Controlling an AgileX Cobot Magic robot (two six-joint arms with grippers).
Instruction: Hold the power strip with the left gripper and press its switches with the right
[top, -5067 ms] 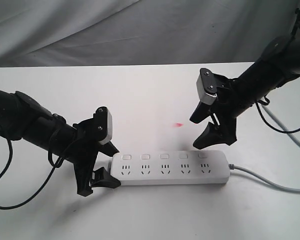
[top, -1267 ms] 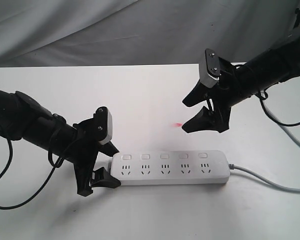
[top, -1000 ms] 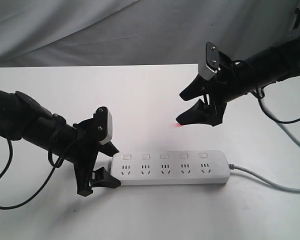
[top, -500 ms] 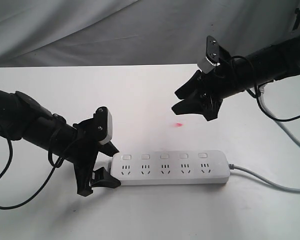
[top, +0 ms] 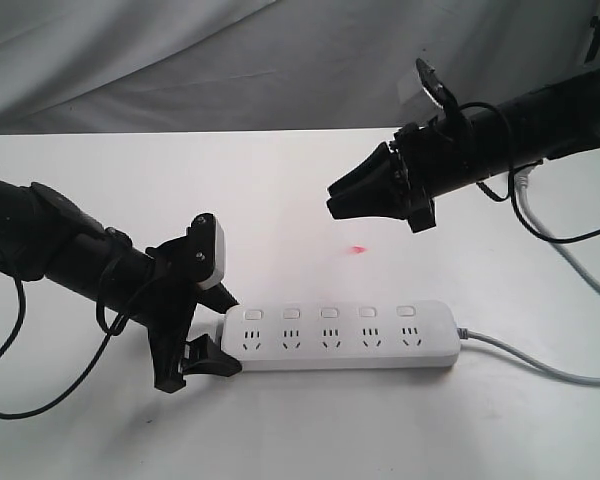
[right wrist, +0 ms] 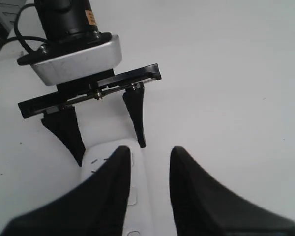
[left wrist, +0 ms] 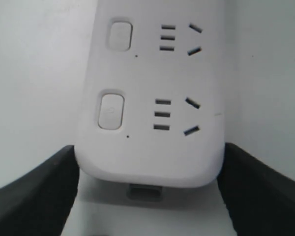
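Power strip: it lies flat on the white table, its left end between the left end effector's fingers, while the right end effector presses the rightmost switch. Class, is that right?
No. The right end effector presses nothing: the exterior view shows it in the air, clear of the power strip and its rightmost switch. The left end effector does grip the strip's left end.

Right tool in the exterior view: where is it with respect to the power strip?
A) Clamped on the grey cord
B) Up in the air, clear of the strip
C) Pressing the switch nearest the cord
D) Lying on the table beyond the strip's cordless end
B: the right tool hangs above the table, well apart from the power strip and touching none of its switches.
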